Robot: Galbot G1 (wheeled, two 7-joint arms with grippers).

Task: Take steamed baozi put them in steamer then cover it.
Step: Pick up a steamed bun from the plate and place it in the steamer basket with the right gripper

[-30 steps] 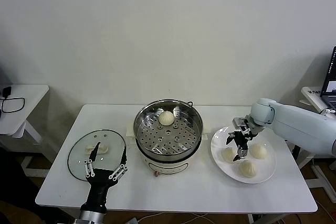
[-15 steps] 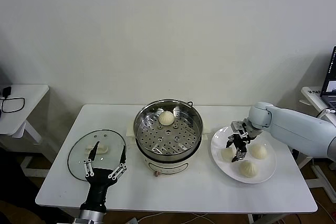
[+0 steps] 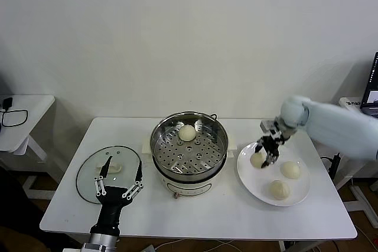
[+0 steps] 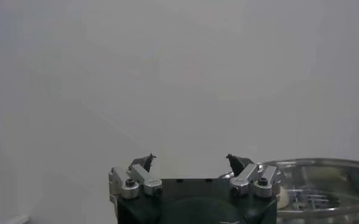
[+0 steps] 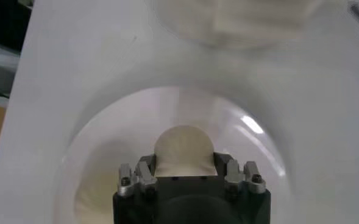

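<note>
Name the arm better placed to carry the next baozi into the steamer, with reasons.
Right. The right claw is shut on a baozi above the white plate, right beside the steamer. The left claw is open by the glass cover, across the steamer from the plate.

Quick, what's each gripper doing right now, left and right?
Left gripper: open, empty, near the round clear glass lid.
Right gripper: shut on a small round cream-white bun, above the flat white plate.

The left end effector (image 4: pixel 189 161) holds its fingers spread apart, with the steamer (image 4: pixel 325 182) beside it.
</note>
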